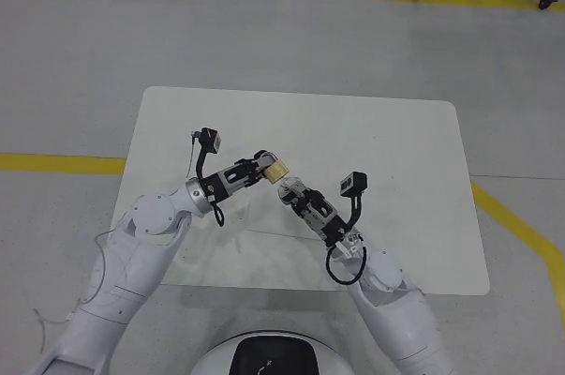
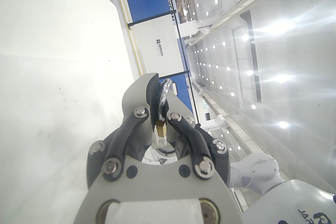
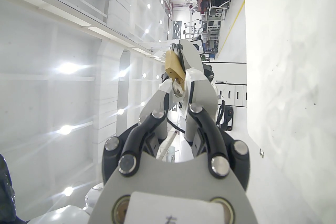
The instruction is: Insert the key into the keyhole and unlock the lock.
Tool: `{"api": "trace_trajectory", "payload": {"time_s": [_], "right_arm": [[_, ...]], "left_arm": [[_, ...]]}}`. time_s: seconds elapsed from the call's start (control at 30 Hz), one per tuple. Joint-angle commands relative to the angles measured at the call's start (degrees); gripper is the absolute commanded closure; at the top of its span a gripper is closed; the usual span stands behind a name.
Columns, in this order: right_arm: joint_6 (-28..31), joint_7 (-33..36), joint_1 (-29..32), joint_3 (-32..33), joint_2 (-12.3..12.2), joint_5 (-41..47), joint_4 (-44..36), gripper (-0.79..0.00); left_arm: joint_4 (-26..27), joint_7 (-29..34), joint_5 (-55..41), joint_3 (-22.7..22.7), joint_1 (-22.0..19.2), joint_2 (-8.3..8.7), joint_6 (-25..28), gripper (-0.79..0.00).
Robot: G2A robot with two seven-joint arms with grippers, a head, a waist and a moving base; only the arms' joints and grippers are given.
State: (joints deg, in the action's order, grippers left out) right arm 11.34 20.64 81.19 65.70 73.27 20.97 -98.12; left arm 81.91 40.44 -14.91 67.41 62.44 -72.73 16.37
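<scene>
Lock (image 1: 275, 170), small rigid brass, hangs above the worktop (image 1: 404, 187) pinched in the left pincer (image 2: 160, 96); right pincer (image 3: 175, 89) pinches the thin key (image 3: 178, 90) at its base, so you hold the flat bow firmly, since smooth metal probably slips when twisted.

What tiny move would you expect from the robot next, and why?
Probably a gentle twist of the right gripper to turn the key: its head sits against the base of the brass lock, which the left gripper grips. How deep the blade sits is hard to tell.
</scene>
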Motion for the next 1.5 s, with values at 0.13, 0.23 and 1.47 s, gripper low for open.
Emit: {"api": "trace_trajectory", "payload": {"time_s": [0.13,0.23,1.47], "right_arm": [[0.0,-0.35,-0.34,-0.24,0.23,1.13,0.6,0.0],[0.17,1.46,-0.34,-0.24,0.35,4.77,0.98,0.0],[-15.86,21.86,-2.57,5.97,0.9,45.08,9.07,-0.785]], "left_arm": [[0.55,0.16,0.35,0.21,0.21,0.14,-0.02,0.0],[0.73,0.42,0.41,0.5,0.45,0.25,0.12,0.0],[5.48,3.3,11.12,2.67,0.11,2.01,2.02,0.0]]}}
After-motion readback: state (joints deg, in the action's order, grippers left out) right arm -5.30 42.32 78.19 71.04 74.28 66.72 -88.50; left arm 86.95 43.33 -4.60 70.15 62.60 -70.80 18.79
